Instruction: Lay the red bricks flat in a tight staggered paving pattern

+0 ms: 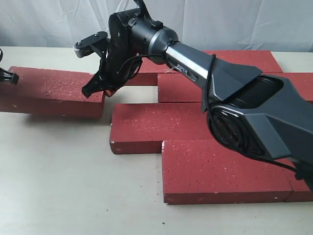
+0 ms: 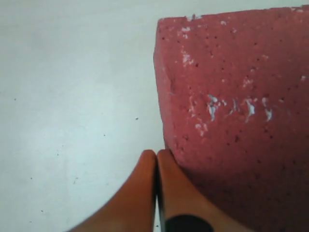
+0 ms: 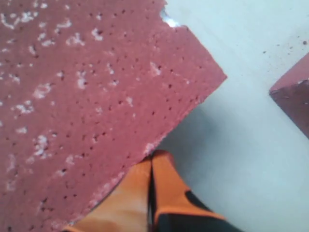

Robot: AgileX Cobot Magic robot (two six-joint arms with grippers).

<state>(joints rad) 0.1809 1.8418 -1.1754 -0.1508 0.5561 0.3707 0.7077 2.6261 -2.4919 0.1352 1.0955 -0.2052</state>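
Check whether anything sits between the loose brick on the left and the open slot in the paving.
Only the right gripper: its shut jaws sit at the loose brick's end facing the laid bricks. Otherwise only bare table shows between them. The left gripper is at the opposite end.

A pale cream tabletop (image 1: pixel 63 186) spreads across the near and left of the scene, smooth and matte. Along its far edge hangs a white cloth backdrop (image 1: pixel 49 22) with soft vertical folds. A few tiny dark specks (image 2: pixel 136 118) dot the tabletop.
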